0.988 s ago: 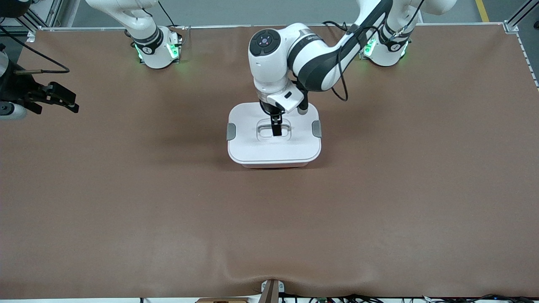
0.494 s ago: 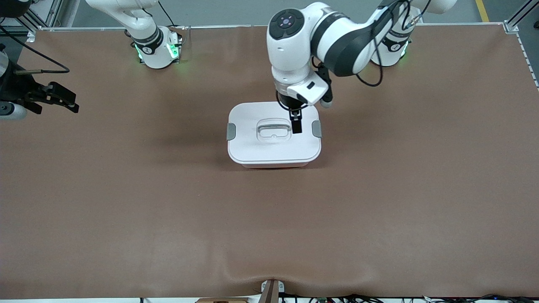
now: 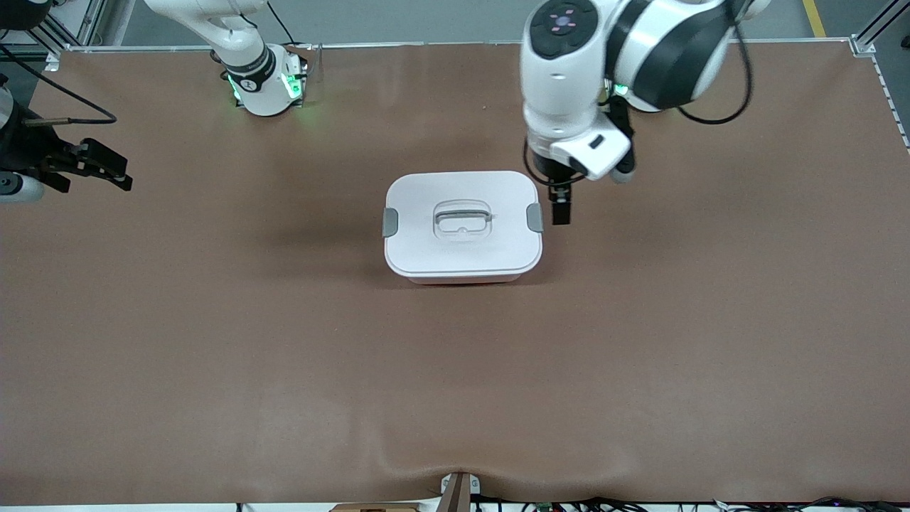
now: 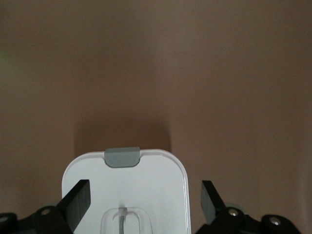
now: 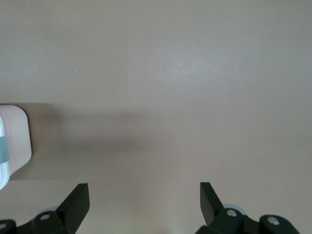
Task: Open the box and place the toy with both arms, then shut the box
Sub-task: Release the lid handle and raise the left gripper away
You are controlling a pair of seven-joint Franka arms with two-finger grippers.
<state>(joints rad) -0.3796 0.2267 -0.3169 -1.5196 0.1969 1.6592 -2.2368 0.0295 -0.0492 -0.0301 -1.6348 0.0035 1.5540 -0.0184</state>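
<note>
both end effectors spread wide: left end effector [image 3: 561,206], right end effector [image 5: 144,202].

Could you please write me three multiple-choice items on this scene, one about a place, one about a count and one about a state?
1. Where is the left gripper?
A. inside the box's handle recess
B. in the air beside the box's clip at the left arm's end
C. at the table edge nearest the front camera

2. How many grey clips show on the box in the front view?
A. one
B. two
C. four

3. What state is the box in?
A. lid on
B. lid off, lying beside it
C. tipped on its side

Answers:
1 B, its fingers hang just off that end of the box.
2 B, one clip sits at each short end, the second at.
3 A, the white lid covers the tub, handle on top.
</note>
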